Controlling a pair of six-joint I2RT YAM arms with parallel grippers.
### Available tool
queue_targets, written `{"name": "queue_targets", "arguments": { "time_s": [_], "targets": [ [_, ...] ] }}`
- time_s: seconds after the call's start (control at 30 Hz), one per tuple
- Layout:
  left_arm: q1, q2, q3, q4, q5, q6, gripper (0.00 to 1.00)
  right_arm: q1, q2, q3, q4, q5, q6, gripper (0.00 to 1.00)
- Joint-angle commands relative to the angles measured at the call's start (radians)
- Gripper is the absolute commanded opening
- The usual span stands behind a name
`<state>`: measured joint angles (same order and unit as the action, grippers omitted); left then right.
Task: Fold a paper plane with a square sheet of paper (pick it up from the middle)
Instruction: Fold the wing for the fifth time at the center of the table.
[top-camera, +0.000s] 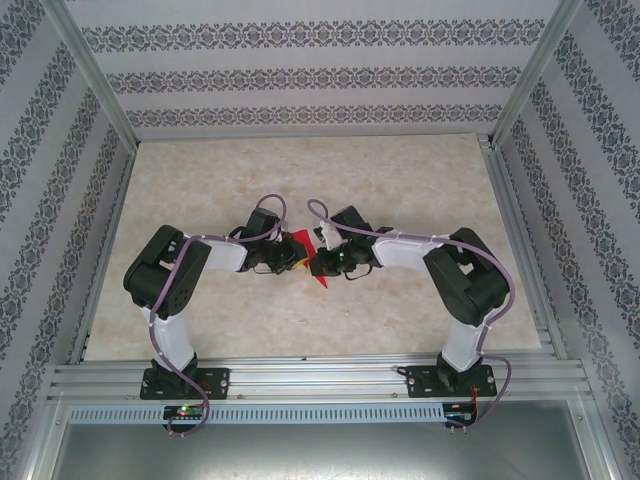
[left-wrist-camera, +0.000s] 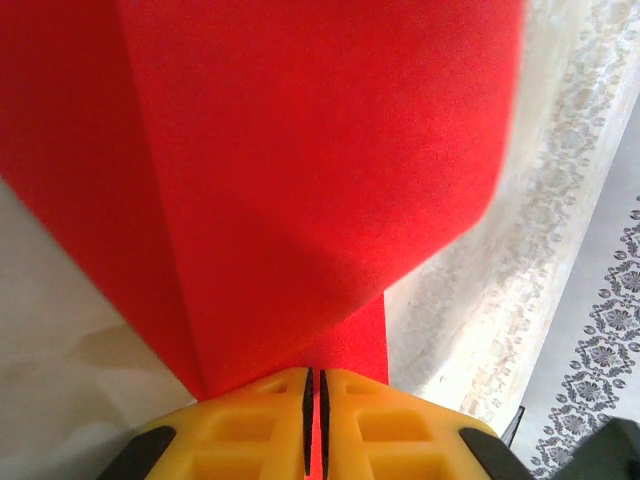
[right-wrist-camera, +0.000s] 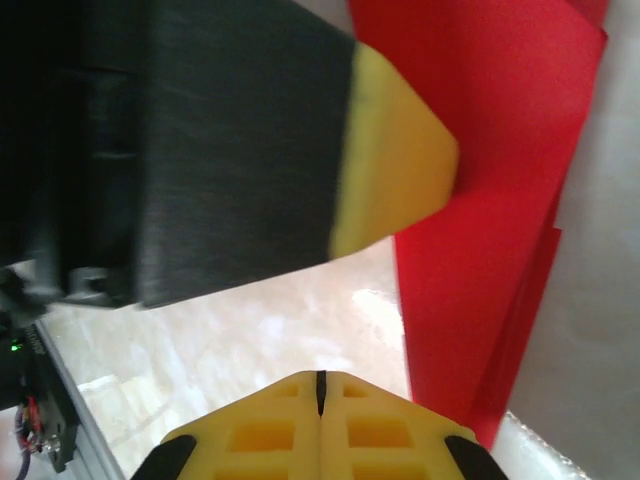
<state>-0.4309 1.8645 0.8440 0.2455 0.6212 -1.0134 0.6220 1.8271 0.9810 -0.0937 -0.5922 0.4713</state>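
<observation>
The surface is a pale beige marbled panel. An aluminium rail borders its near edge and carries my two arm bases. Beyond the rail, over mid-surface, is the square sheet of paper; contact with the surface cannot be confirmed.

Left hand and right hand are hiding most of the red paper; up close, its edges are running off frame.

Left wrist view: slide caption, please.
Left gripper partly open at a creased bright red paper sheet, pale marbled tabletop behind.
</observation>
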Motion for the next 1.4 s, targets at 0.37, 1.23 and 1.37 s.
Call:
{"name": "queue_targets", "arguments": {
  "time_s": [0.37, 1.23, 1.37],
  "targets": [
    [-0.009, 0.033, 0.006, -0.141, -0.057, 0.039, 0.13, -0.019, 0.060, -0.045, -0.017, -0.025, -0.034, 0.01],
    [-0.008, 0.046, 0.020, -0.221, -0.096, 0.050, 0.10, -0.030, -0.087, -0.132, -0.060, -0.078, -0.044, 0.01],
    [-0.009, 0.048, 0.022, -0.217, -0.094, 0.051, 0.10, -0.031, -0.064, -0.138, -0.077, -0.063, -0.054, 0.01]
  ]
}}
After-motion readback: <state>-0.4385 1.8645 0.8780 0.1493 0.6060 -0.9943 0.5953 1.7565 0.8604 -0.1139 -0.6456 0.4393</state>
